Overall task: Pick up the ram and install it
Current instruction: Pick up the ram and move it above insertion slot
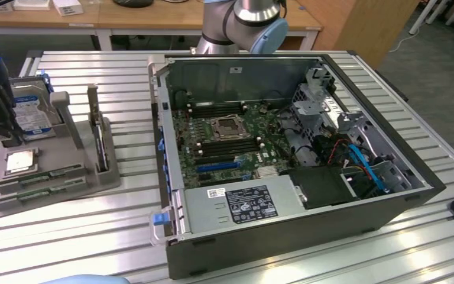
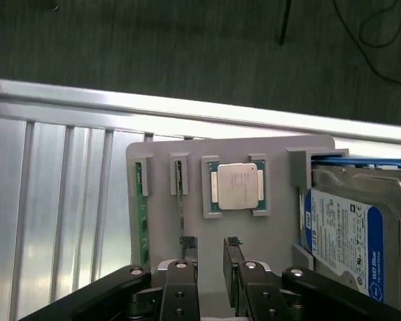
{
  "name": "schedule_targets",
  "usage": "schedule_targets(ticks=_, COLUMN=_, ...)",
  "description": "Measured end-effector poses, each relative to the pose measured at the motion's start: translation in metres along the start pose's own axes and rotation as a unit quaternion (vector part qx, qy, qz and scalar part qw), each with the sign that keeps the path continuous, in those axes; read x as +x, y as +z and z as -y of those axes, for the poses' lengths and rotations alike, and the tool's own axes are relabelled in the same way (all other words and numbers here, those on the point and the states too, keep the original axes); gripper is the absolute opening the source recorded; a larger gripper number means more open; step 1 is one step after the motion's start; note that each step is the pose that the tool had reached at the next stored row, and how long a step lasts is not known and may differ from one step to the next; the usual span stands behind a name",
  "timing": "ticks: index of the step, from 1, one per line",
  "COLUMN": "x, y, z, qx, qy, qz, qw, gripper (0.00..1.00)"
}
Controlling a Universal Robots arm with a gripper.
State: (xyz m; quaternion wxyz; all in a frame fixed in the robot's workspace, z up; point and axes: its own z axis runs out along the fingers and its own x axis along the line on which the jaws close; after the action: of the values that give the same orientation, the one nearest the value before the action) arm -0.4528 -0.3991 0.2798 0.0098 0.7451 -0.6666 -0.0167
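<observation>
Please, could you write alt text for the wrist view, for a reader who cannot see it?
The open, empty end effector hovers over a grey holder carrying two ram sticks in slots, a CPU beside them and a hard drive at its edge.

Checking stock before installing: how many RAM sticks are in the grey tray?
2. Both thin green circuit-board sticks lie in adjacent grey plastic tray slots: one beside the square silver CPU chip, one outermost.

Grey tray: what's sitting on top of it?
A square CPU, a hard drive lying flat and two ram sticks in slots sit on the tray. The jaws cover one end, so that bit is hidden.
</observation>
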Motion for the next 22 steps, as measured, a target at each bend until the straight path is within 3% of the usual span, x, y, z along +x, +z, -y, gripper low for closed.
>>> schedule_targets(ticks=3, x=0.000, y=0.0001, z=0.0000, qx=-0.0002, qy=-0.018, qz=-0.0008, qw=0.9998, gripper=0.29)
schedule_targets(ticks=10, x=0.001, y=0.0008, z=0.0006, qx=0.0000, qy=-0.017, qz=-0.0008, qw=0.9999, gripper=0.29)
schedule_targets(ticks=22, x=0.015, y=0.0089, z=0.0057, qx=0.0001, qy=-0.017, qz=-0.0008, qw=0.9999, gripper=0.29)
